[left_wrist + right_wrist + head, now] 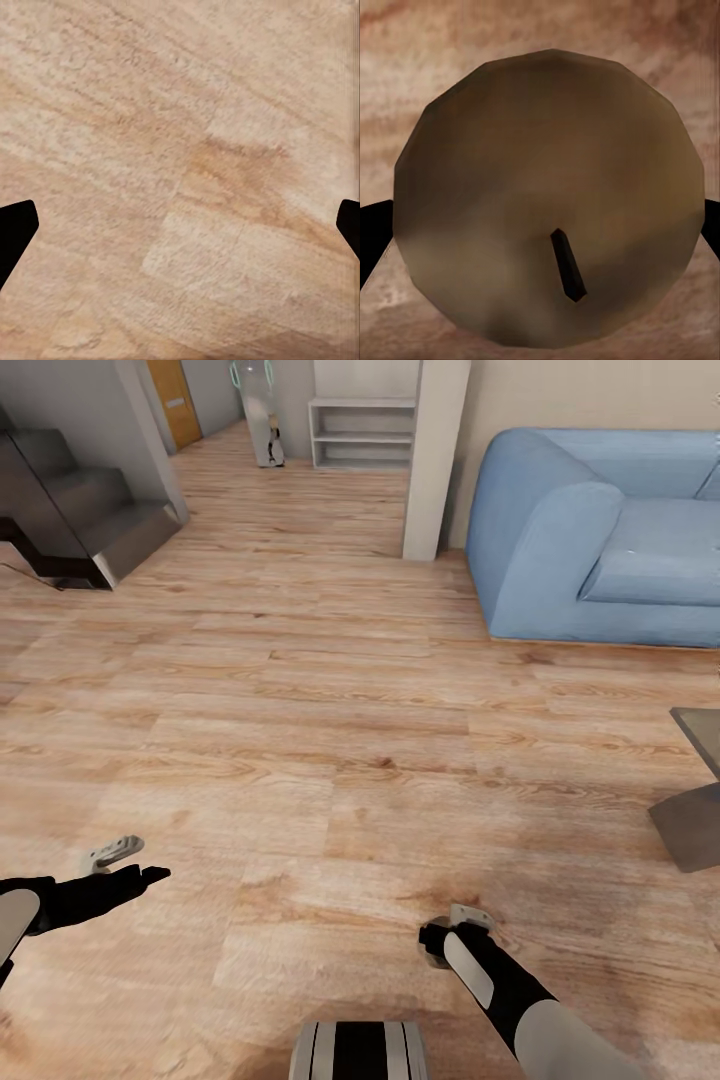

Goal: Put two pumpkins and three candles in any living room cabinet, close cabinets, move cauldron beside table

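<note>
Light wood plank floor (300,690), blue sofa (600,540), grey stairs (80,510), white shelf unit (362,432) beyond.

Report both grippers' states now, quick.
Left gripper: open, holding nothing.
Right gripper: shut on a candle.

Blue sofa (600,530), tan wood-grain floor (300,710), grey-beige candle (547,195)

1 candle (547,195), 1 sofa (600,530), 1 table (697,800), 2 grippers.

The count also takes in 1 staircase (75,510), 1 shelf unit (362,432), 1 pillar (436,455), 1 orange door (174,400), 1 left gripper (135,863) and 1 right gripper (452,938), on 1 wood floor (300,740).
</note>
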